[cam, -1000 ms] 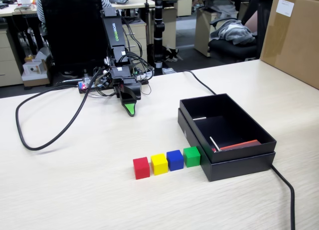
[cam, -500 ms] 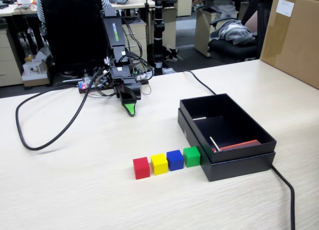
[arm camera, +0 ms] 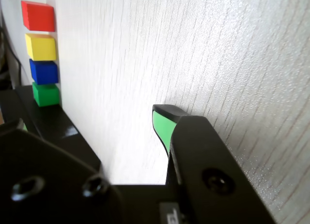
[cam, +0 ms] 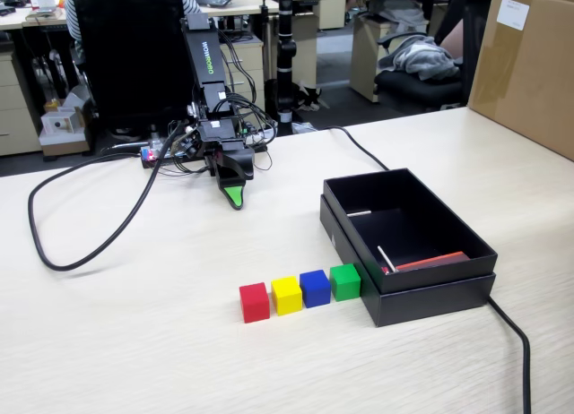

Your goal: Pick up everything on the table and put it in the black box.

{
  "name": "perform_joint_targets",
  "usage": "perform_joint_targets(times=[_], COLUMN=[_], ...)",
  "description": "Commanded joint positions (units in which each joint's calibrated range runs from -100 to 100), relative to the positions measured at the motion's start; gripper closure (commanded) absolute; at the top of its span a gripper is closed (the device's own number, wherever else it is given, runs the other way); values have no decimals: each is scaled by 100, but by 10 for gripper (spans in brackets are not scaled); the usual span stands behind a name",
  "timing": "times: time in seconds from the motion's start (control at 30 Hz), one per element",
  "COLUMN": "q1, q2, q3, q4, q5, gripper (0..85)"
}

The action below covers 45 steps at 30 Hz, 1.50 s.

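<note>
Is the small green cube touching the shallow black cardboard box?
Cannot tell. In the fixed view the small green cube sits right beside the shallow black cardboard box, with no plain gap or contact visible.

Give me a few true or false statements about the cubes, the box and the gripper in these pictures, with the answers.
1. The four cubes stand in a row on the table. True.
2. The green cube is the one nearest the black box. True.
3. The red cube is already inside the box. False: it stands on the table, at the row's end farthest from the box.
4. The gripper holds the blue cube. False: it holds nothing and is well away from the row.
5. The yellow cube stands between the red and the blue. True.
6. The box is empty. False: white sticks and a red strip lie in it.
</note>
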Motion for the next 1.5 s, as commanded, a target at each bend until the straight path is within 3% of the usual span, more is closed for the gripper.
perform_joint_targets(times=[0.0, 0.6, 0.83, 1.0, 1.3, 1.47], q1=[0, -5, -20, -68, -386, -386], q2=[-13, -13, 194, 1249, 6493, 8295], q3=[-57, -29, 506, 2264, 7813, 10061], q4=[-338, -346, -873, -2126, -4804, -5677], q5=[-29, -39, 176, 400, 586, 679], gripper=[352, 375, 379, 379, 376, 379])
